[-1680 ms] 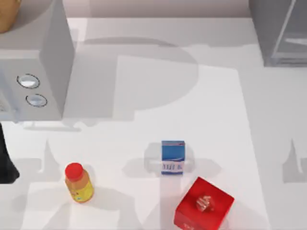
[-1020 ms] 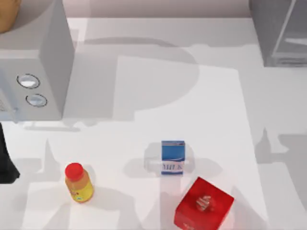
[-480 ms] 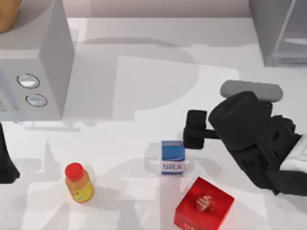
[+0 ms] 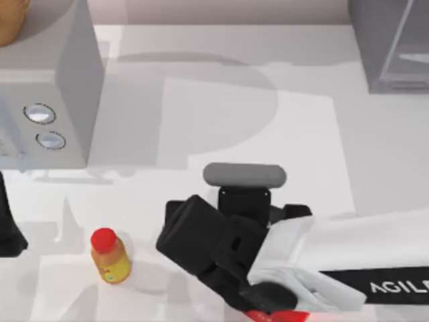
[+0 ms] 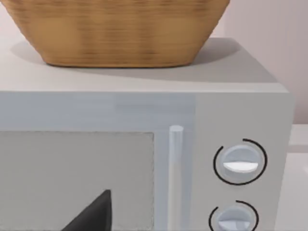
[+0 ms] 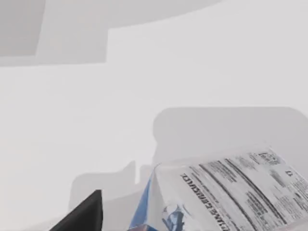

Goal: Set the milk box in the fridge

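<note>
At the far left of the top view my left arm stayed out of the work, parked at the table's left edge beside the grey appliance with its 2 round knobs; whether that gripper was apart or together I could not tell. The left wrist view faced the appliance front, with a woven basket resting on top of it. Just right of the parked arm stood the orange bottle, upright and well apart from the work.

Nearer the middle, my right arm reached in from the right edge, its black wrist directly above the spot where the carton stood. The right wrist view showed the milk box close beneath the camera, its printed white face and a blue edge visible, with 1 dark fingertip off to its side; the fingers' spacing could not be read. A sliver of the red box showed under the forearm.

At the top right corner stood the fridge, well apart from the carton. To grasp well, I judged the fingers should straddle the carton squarely, clear of the red box.
</note>
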Robot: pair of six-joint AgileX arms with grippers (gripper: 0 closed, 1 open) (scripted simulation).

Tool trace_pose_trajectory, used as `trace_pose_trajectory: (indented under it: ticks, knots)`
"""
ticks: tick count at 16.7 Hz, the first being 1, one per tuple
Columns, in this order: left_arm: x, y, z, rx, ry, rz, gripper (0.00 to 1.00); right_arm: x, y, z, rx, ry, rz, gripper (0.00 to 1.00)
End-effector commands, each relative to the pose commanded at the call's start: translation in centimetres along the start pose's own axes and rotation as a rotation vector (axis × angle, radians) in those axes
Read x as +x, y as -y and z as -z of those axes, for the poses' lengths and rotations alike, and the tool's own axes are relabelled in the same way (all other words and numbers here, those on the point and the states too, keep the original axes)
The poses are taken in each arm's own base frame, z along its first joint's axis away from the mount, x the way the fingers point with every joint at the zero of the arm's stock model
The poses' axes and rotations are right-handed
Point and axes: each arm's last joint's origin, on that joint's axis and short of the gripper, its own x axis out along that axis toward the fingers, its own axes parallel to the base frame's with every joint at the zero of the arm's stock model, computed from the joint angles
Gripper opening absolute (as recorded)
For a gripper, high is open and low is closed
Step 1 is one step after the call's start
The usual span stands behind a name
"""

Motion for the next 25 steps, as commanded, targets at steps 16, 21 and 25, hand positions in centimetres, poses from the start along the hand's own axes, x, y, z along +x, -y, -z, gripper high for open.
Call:
trace_pose_trajectory:
  ticks: [16,21,25]
  knots:
    - [0.0,0.0,0.0,0.000,0.000,0.000,1.00,3.9,0.1,-1.6,0.000,0.001,0.003,1.00]
    - [0.0,0.0,0.0,0.000,0.000,0.000,1.00,5.0,-0.1,0.1,-0.002,0.000,0.002,1.00]
    - [0.0,0.0,0.0,0.000,0.000,0.000,1.00,5.0,-0.1,0.2,-0.002,0.000,0.002,1.00]
